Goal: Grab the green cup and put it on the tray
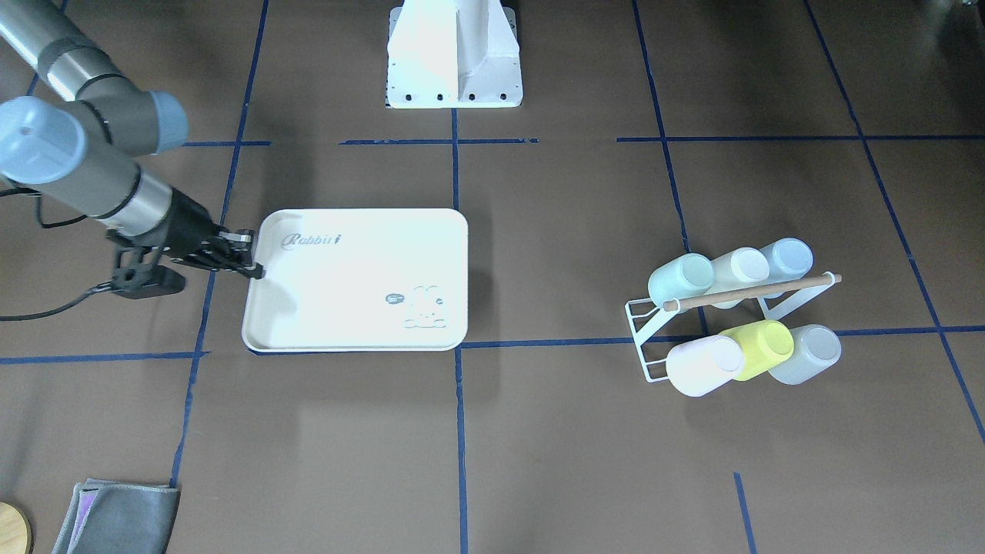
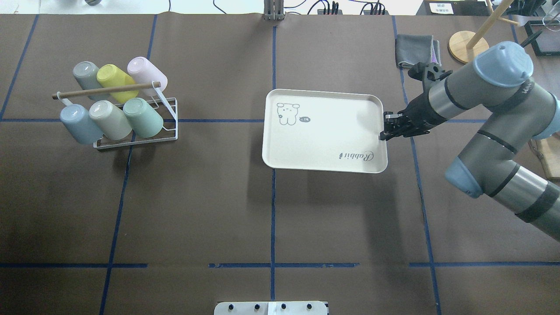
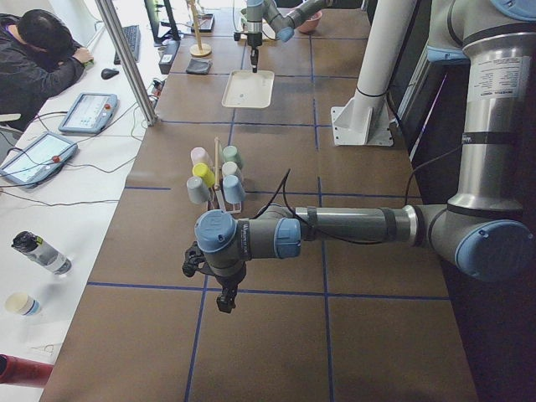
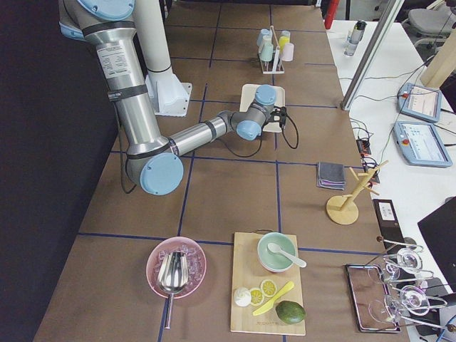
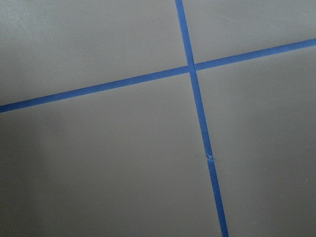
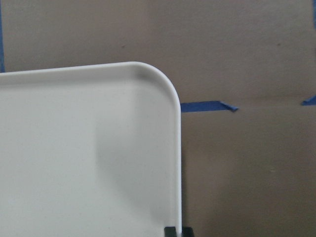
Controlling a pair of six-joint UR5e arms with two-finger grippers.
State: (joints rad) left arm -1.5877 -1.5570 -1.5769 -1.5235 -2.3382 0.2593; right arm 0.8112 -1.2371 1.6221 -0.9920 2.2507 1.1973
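Observation:
The green cup (image 2: 142, 117), pale mint, lies tilted on a white wire rack (image 2: 168, 118) at the table's left, at the right end of the row nearer the robot; it also shows in the front-facing view (image 1: 681, 278). The cream tray (image 2: 323, 140) is held up off the table near the middle and holds nothing. My right gripper (image 2: 381, 133) is at the tray's right edge, shut on its rim; the right wrist view shows the rim (image 6: 177, 148) running down between the fingertips. My left gripper (image 3: 224, 301) shows only in the exterior left view, above bare table; I cannot tell if it is open.
The rack also holds a yellow-green cup (image 2: 114, 78), a pale blue cup (image 2: 78, 124) and several others under a wooden rod (image 2: 105, 90). A grey cloth (image 2: 413, 50) and a wooden stand (image 2: 468, 43) lie at the far right. The robot's base (image 1: 454, 54) stands behind the tray.

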